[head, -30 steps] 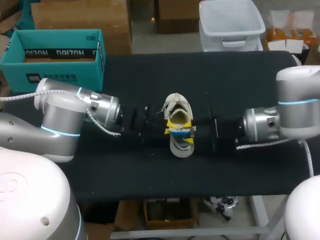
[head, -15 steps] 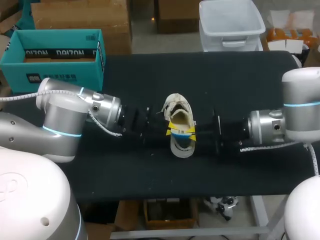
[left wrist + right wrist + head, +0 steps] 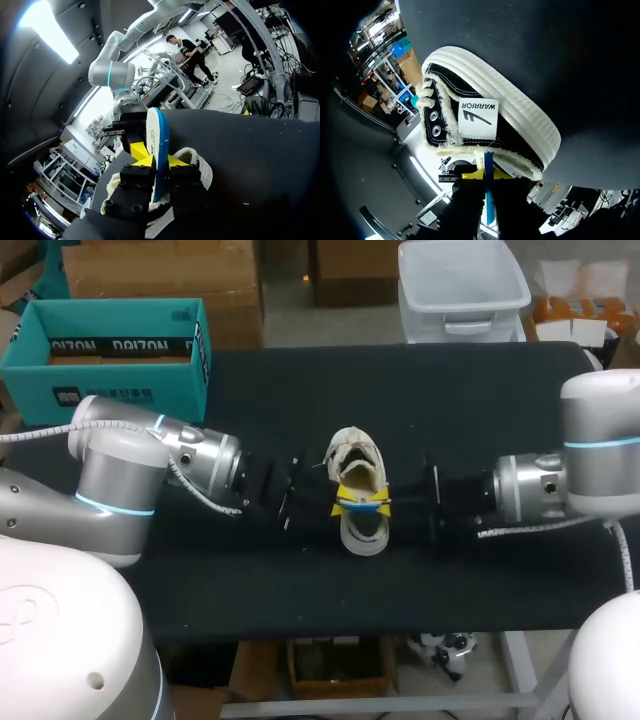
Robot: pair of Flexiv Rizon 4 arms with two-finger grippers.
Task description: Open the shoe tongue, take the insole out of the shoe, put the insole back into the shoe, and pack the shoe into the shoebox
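Shoe sits in the middle of the table, its long axis running from the far edge to the near edge; which end is the toe, I cannot tell. The left pincer and right pincer have both moved only slightly since a second ago, and their yellow tips meet over the shoe. Left wrist: it's clamped on the insole, which stands on edge with its blue face showing. Right wrist: clamped on it too, with a white label bearing dark print on the shoe's black side.

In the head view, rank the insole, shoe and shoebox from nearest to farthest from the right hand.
1. Insole, gripped in the right hand.
2. Shoe, directly beneath that hand.
3. Shoebox, far off at the back left.
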